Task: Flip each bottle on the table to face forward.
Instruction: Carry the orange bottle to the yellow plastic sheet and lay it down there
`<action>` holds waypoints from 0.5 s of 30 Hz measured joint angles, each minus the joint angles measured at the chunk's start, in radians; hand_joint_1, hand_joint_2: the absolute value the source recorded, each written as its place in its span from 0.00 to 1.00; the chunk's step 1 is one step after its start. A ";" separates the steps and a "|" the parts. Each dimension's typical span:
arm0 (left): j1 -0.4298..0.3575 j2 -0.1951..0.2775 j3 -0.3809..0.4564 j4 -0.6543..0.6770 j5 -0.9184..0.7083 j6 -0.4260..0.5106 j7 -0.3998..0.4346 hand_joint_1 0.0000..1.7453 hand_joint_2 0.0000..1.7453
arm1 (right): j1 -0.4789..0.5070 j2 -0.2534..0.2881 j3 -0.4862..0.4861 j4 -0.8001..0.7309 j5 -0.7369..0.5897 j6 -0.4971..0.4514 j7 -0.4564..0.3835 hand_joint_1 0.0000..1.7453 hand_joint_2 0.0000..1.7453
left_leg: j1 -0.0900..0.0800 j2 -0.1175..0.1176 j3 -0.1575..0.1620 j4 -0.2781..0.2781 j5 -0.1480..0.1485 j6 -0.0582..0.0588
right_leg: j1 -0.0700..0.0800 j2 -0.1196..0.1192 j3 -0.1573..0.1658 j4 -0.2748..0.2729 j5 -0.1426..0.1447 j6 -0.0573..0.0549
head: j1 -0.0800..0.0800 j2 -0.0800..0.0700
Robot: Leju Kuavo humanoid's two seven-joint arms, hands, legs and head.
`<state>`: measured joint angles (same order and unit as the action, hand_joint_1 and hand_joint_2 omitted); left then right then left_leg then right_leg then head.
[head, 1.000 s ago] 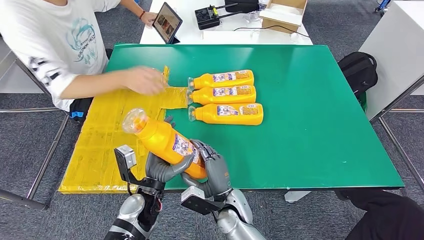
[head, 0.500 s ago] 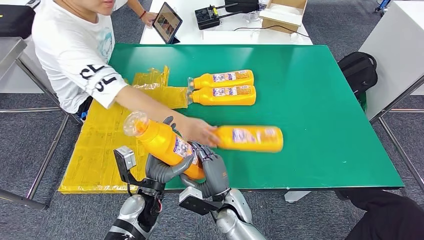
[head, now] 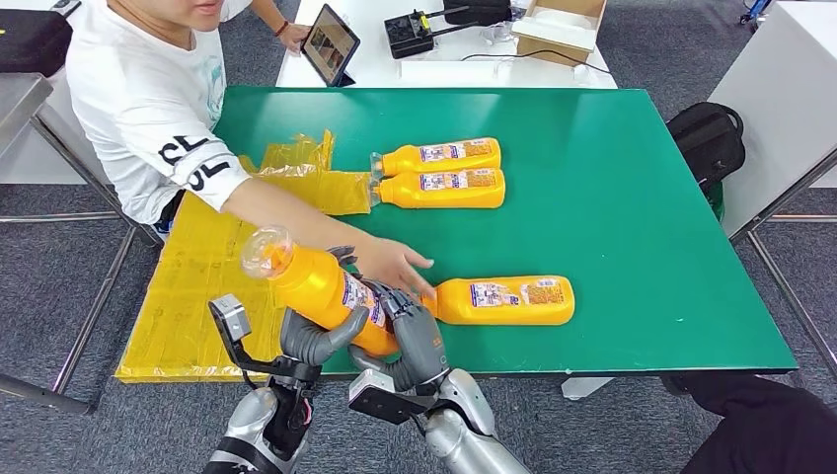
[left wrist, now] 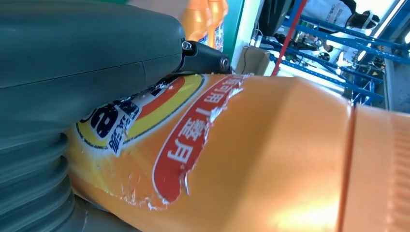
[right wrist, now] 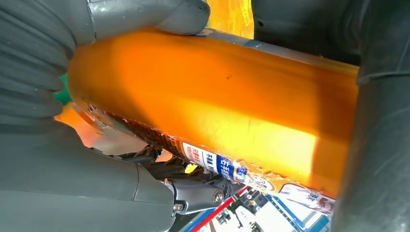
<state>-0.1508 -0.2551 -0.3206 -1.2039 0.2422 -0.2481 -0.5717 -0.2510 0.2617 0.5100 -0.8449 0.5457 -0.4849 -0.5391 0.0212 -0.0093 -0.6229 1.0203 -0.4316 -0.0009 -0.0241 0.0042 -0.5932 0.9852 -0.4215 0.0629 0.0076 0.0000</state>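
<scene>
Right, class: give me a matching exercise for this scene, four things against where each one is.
Things:
1. held bottle
2. lone bottle
3. bottle pair
4. tablet

Places:
A. on the white table
B. side by side, mid green table
C. in both robot hands
D. lying beside a person's hand, near the front edge

Pairs: 1-C, 2-D, 3-B, 4-A

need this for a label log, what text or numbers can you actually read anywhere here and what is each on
"用" and "月": red band on the label of the held bottle, left wrist view; the rest of the band is torn.
Fine print on the held bottle's other label strip, right wrist view: too small to read.
Labels on the lying bottles: too small.
Letters on the person's sleeve: partly hidden, unreadable.
Tablet screen: too small.
</scene>
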 joint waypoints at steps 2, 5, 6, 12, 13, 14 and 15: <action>0.001 0.000 0.005 0.000 0.005 -0.009 0.001 1.00 1.00 | 0.000 0.000 0.002 0.000 0.003 0.000 0.002 1.00 1.00 | 0.000 0.000 0.000 0.000 0.000 0.000 | 0.000 0.000 0.000 0.000 0.000 0.000 | 0.000 0.000; 0.001 0.000 0.012 0.000 0.010 -0.018 0.003 1.00 1.00 | -0.001 0.000 0.005 0.000 0.010 0.000 0.006 0.72 1.00 | 0.000 0.000 0.000 0.000 0.000 0.000 | 0.000 0.000 0.000 0.000 0.000 0.000 | 0.000 0.000; 0.002 0.000 0.015 -0.001 0.010 -0.020 0.004 1.00 1.00 | -0.001 0.000 0.005 0.000 0.012 0.000 0.006 0.47 1.00 | 0.000 0.000 0.000 0.000 0.000 0.000 | 0.000 0.000 0.000 0.000 0.000 0.000 | 0.000 0.000; 0.001 0.000 0.017 -0.013 0.009 -0.025 0.009 1.00 1.00 | 0.001 0.001 0.013 0.000 0.032 -0.009 0.013 0.00 0.00 | 0.000 0.000 0.000 0.000 0.000 0.000 | 0.000 0.000 0.000 0.000 0.000 0.000 | 0.000 0.000; 0.002 -0.001 0.017 -0.015 0.009 -0.026 0.010 1.00 1.00 | 0.001 0.002 0.013 0.001 0.032 -0.013 0.015 0.00 0.00 | 0.000 0.000 0.000 0.000 0.000 0.000 | 0.000 0.000 0.000 0.000 0.000 0.000 | 0.000 0.000; 0.002 -0.002 0.017 -0.019 0.007 -0.026 0.011 1.00 1.00 | 0.001 0.004 0.013 0.001 0.030 -0.019 0.016 0.00 0.00 | 0.000 0.000 0.000 0.000 0.000 0.000 | 0.000 0.000 0.000 0.000 0.000 0.000 | 0.000 0.000; 0.002 -0.002 0.017 -0.022 0.002 -0.022 0.012 1.00 1.00 | 0.001 0.005 0.012 0.001 0.028 -0.026 0.016 0.00 0.00 | 0.000 0.001 0.000 0.000 0.000 0.000 | 0.000 0.000 0.000 0.000 0.000 0.000 | 0.000 0.000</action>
<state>-0.1487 -0.2572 -0.3037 -1.2260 0.2446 -0.2705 -0.5601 -0.2501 0.2670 0.5223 -0.8443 0.5738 -0.5109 -0.5234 0.0212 -0.0087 -0.6228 1.0203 -0.4316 -0.0009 -0.0241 0.0047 -0.5934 0.9852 -0.4215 0.0629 0.0078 0.0000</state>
